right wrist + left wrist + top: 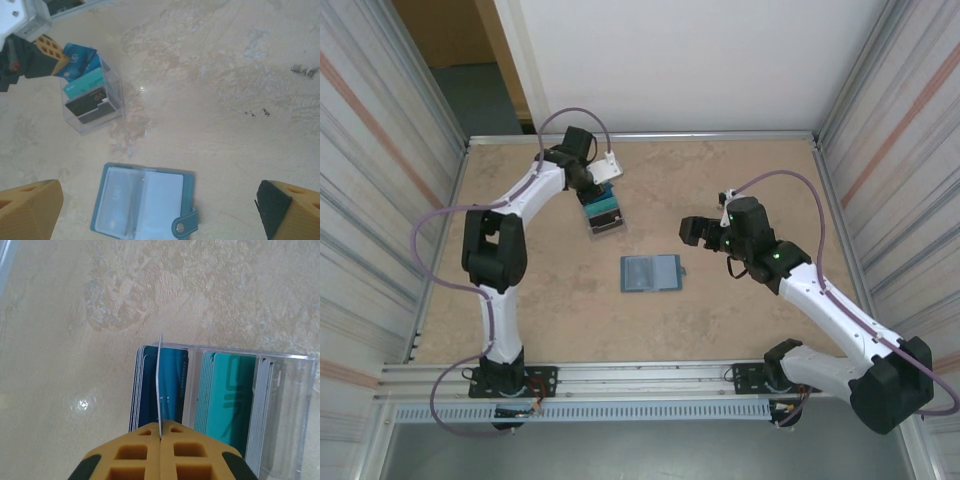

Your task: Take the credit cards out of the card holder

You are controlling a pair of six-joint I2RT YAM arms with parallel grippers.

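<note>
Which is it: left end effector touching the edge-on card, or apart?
Touching. Left wrist view: the left end effector is shut on the edge-on card, no gap either side.

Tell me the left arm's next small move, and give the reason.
Probably ease the left pincer straight down so its card slides into the clear box. The pincer is shut on the card, which it holds edge-on over the compartment with the blue cards. It looks lined up, so lowering before letting go seems safest.
</note>
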